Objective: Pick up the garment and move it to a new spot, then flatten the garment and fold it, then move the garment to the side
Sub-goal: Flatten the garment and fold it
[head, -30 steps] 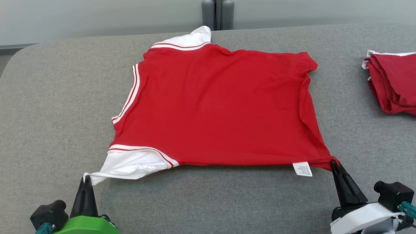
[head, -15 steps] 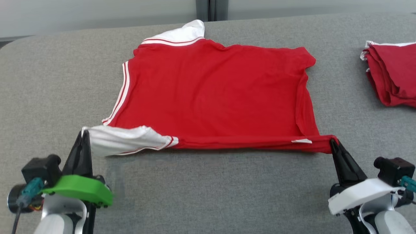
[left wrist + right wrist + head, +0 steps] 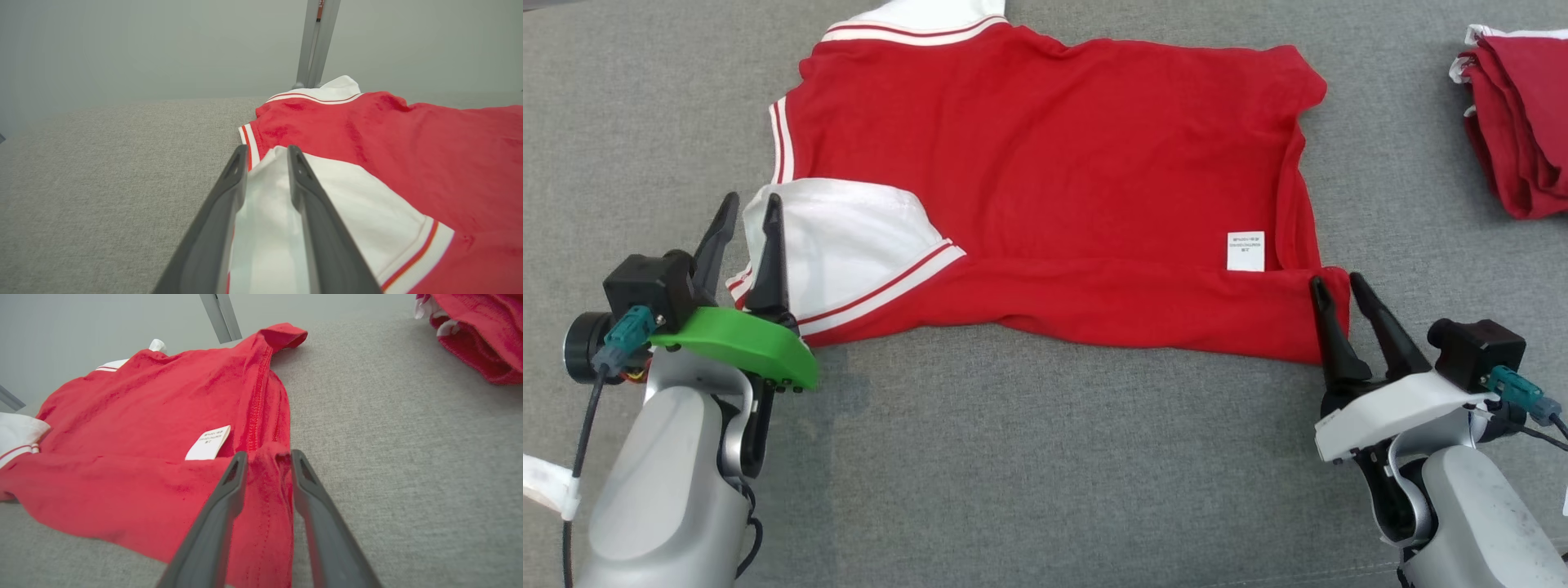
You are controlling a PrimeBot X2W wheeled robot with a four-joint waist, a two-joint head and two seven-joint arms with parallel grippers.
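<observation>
A red T-shirt [image 3: 1054, 147] with white sleeves lies spread on a grey fabric-covered table [image 3: 1054, 457], stretching between the two grippers and away beyond their fingertips. Its near edge is folded over onto the body. The left gripper [image 3: 752, 198], mounted on a green bracket, has its two dark fingers spread apart. The outer edge of the folded-over white sleeve [image 3: 849, 237] lies in the gap between them, and the rest of the sleeve extends to that gripper's right. The left wrist view shows the same thing: the left gripper [image 3: 267, 150] stands parted with white cloth between its fingers, not pinched. The right gripper [image 3: 1334, 278], on a white bracket, is also spread, with the shirt's red near corner lying between its fingers. In the right wrist view the right gripper [image 3: 268, 454] straddles that corner without squeezing it. A white care label [image 3: 1246, 251] sits just ahead of the right gripper, to its left. A stack of folded red garments [image 3: 1519, 122] lies well ahead of it, to its right.
</observation>
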